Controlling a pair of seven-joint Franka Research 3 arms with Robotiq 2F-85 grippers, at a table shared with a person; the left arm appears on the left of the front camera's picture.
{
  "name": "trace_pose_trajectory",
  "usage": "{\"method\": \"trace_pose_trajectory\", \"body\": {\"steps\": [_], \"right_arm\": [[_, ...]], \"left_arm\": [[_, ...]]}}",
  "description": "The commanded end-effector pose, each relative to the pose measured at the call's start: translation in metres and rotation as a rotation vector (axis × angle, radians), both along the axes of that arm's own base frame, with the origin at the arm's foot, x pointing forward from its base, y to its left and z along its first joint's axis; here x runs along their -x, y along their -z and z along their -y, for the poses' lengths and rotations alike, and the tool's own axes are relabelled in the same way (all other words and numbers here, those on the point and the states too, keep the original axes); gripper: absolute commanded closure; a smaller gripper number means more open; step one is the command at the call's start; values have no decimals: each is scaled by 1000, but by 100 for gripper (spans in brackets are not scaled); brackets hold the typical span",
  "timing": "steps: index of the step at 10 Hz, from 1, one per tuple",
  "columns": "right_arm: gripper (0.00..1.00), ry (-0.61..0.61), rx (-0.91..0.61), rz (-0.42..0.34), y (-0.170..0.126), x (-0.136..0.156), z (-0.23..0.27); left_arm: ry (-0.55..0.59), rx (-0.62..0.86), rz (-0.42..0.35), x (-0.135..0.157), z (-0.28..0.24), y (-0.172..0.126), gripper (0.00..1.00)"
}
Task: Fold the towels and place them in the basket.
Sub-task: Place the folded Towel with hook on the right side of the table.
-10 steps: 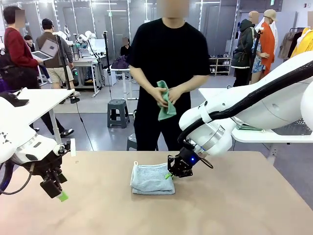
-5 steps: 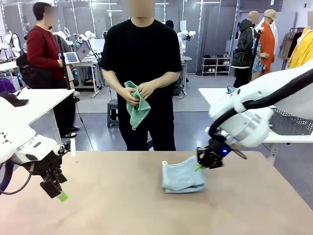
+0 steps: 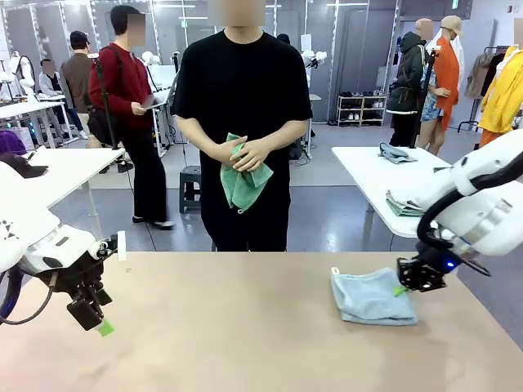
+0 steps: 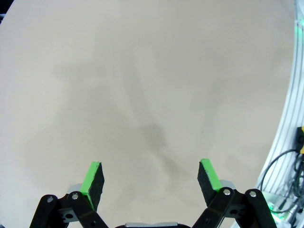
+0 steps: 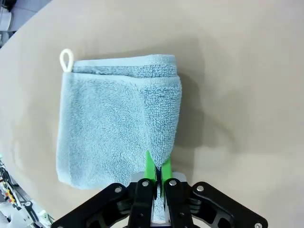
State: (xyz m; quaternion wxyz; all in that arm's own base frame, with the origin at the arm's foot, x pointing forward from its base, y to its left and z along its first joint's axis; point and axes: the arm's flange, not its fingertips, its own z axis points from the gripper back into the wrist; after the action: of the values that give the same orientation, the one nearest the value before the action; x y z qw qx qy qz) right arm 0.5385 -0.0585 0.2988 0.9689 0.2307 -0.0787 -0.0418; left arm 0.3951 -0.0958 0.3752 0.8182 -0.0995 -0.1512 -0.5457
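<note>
Pale blue terry: the blue towel lies folded on the table, right of centre. It is flat except for its right-hand edge, which lifts a little into the right gripper.

Right gripper: jaws pressed nearly together, with a ridge of the cloth pinched between the green pads. Right wrist view shows the pinch at the near edge, close to one corner. The rest of the towel spreads away from the fingers, ahead and off to one side. White loop tag at the far corner, diagonally opposite the pinch. The loose hemmed edges run along the far side.

Key relation: the whole towel lies to the robot's left of the right gripper, so it would trail behind any pull to the right. Long axis roughly across the table, left to right, though the fold is close to square. Held by one point only, so I judge it likely to hang and loosen if lifted.

Left gripper: jaws spread wide, nothing between them, hanging over bare table at the left edge, well apart from the towel. Right arm is far the nearer.

Green towel: bunched in the person's hands at the far side, off the table, not yet folded.

Step, as I judge it: carrying off the first folded towel.
</note>
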Motion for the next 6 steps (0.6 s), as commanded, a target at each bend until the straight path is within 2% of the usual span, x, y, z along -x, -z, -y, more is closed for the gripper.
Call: {"method": "trace_pose_trajectory", "body": {"steps": [1,4,5,6], "right_arm": [[95,-35,14,-26,2,-5,26],[95,-6,33,-43,10,-11,54],[85,-9,37,-48,10,-11,58],[60,-18,39,-47,6,-11,59]], "left_arm": [[-3,-15,4,-1,0,-1,0],[-3,-15,4,-1,0,-1,0],[-3,-15,4,-1,0,-1,0],[-3,-15,4,-1,0,-1,0]]}}
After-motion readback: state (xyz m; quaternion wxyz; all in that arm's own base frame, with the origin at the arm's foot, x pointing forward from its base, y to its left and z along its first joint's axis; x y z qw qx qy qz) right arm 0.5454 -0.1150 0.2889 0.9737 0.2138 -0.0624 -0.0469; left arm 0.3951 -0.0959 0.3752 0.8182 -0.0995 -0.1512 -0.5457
